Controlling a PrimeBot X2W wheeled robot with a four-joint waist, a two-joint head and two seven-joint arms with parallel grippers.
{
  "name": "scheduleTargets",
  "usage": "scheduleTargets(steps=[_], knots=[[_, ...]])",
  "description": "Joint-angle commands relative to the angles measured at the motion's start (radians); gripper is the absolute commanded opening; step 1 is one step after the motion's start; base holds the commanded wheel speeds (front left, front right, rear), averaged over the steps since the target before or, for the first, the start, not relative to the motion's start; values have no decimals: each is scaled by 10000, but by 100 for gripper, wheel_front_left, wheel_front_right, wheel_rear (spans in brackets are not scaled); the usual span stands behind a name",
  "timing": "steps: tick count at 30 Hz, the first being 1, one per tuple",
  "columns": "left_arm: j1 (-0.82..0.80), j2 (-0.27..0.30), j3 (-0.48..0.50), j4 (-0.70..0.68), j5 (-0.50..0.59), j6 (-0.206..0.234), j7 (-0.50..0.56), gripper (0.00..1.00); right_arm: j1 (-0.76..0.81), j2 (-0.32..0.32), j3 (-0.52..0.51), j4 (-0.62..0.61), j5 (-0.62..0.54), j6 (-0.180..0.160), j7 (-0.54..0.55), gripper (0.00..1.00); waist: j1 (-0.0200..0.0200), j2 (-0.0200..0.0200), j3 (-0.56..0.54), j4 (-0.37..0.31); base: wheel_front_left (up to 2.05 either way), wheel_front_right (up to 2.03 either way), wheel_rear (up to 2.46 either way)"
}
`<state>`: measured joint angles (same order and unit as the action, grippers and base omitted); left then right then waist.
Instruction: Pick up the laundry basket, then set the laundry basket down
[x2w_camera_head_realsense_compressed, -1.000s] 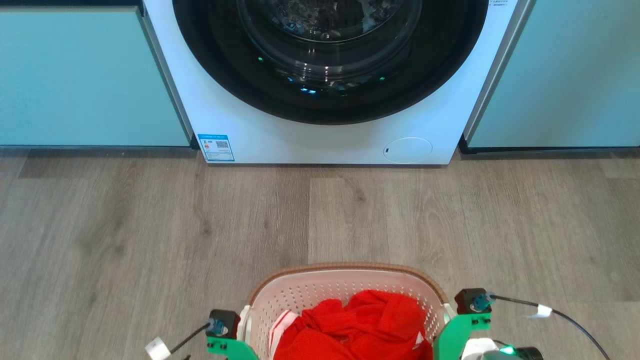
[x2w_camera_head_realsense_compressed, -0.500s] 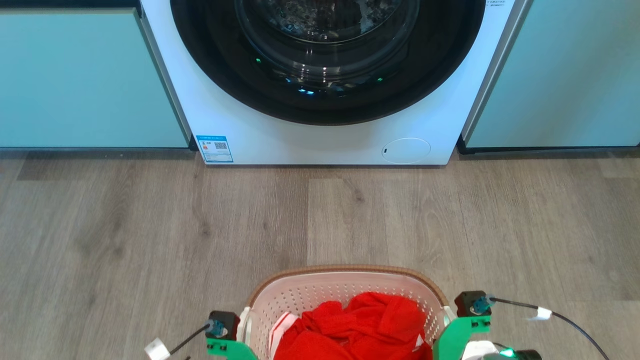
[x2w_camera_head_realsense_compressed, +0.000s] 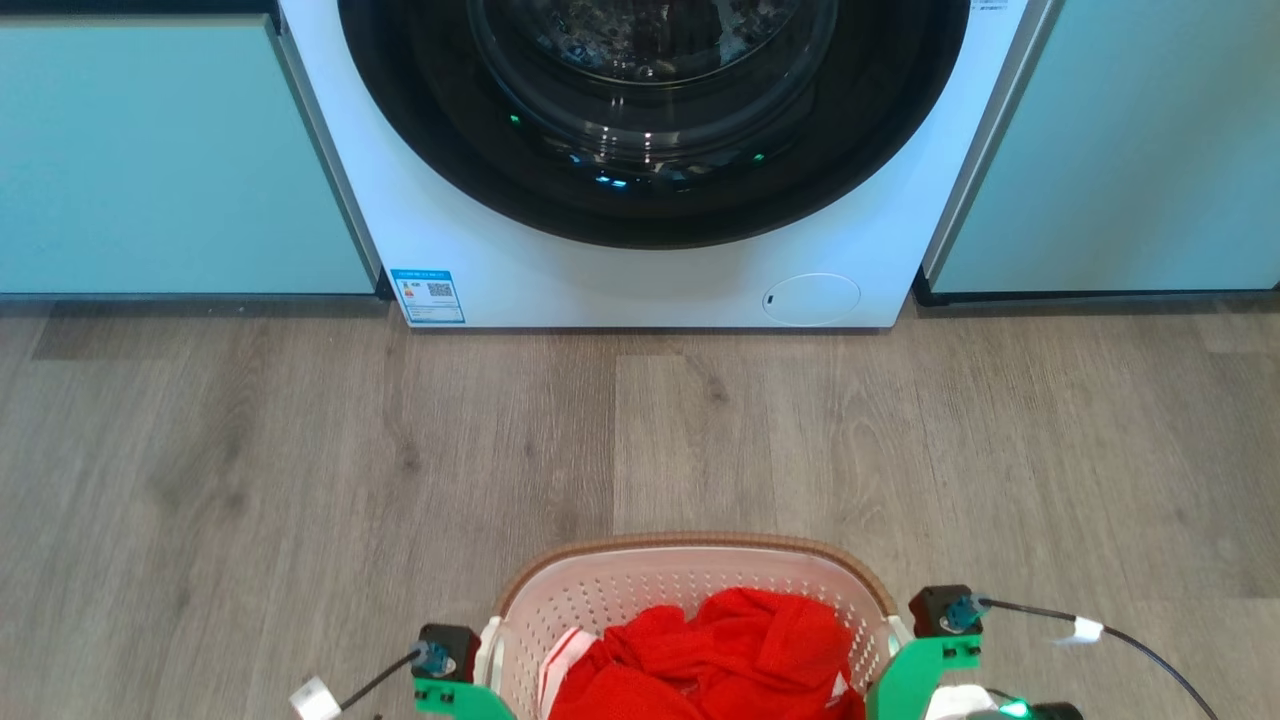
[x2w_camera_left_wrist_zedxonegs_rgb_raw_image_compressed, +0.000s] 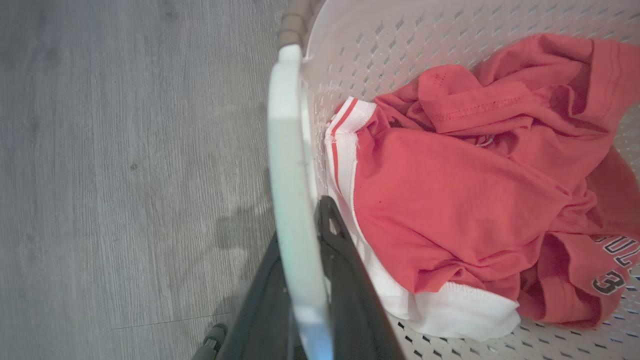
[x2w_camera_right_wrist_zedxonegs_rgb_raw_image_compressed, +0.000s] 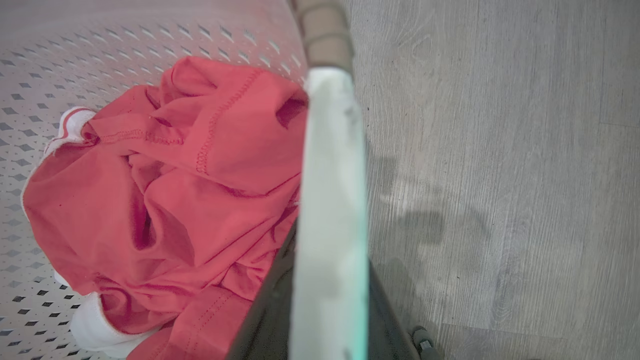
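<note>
Left claw: my left claw (x2w_camera_left_wrist_zedxonegs_rgb_raw_image_compressed: 300, 240) is clamped on the laundry basket's left handle (x2w_camera_left_wrist_zedxonegs_rgb_raw_image_compressed: 287, 150), one dark finger on each side of the white bar.
Right claw: my right claw (x2w_camera_right_wrist_zedxonegs_rgb_raw_image_compressed: 330, 260) grips the right handle (x2w_camera_right_wrist_zedxonegs_rgb_raw_image_compressed: 330, 150) the same way, closed around it.
Load: a red garment (x2w_camera_head_realsense_compressed: 720, 650) with white trim lies bunched inside, loose against the perforated wall.
Basket: the laundry basket (x2w_camera_head_realsense_compressed: 690, 585) sits between my two claws, squarely in front of the washing machine (x2w_camera_head_realsense_compressed: 640, 270) and well apart from it, with bare wood floor (x2w_camera_head_realsense_compressed: 300, 450) between.
Just changed: the brown rim (x2w_camera_head_realsense_compressed: 700, 541) and both claws now show slightly lower in my head view than a second ago, while the washing machine barely shifts.
Meaning: I judge I am just holding the basket in place.
Versus earlier: the grip, the garment and the washing machine's closed door look unchanged.
Unclear: I cannot tell whether the base touches the floor.
</note>
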<state>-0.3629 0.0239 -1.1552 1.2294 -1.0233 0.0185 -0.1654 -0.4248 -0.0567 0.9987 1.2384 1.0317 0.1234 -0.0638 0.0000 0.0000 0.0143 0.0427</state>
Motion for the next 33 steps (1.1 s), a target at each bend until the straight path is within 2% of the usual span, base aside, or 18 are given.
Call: scheduleTargets(steps=[1,16,33], knots=[[-618,263,144,-22,-40,197,-206,0,-160,65,285,-87,-48,73,-127,0,0,0,16,-3,0,0,0],[-1708,263,183,12,-221,315,-466,0,-1418,65,525,69,7,73,-413,0,0,0,1311,-35,0,0,0],[-5327,273,420,330,166,326,-889,0,-4775,65,259,483,-416,73,-1105,0,0,0,5089,118,0,0,0]])
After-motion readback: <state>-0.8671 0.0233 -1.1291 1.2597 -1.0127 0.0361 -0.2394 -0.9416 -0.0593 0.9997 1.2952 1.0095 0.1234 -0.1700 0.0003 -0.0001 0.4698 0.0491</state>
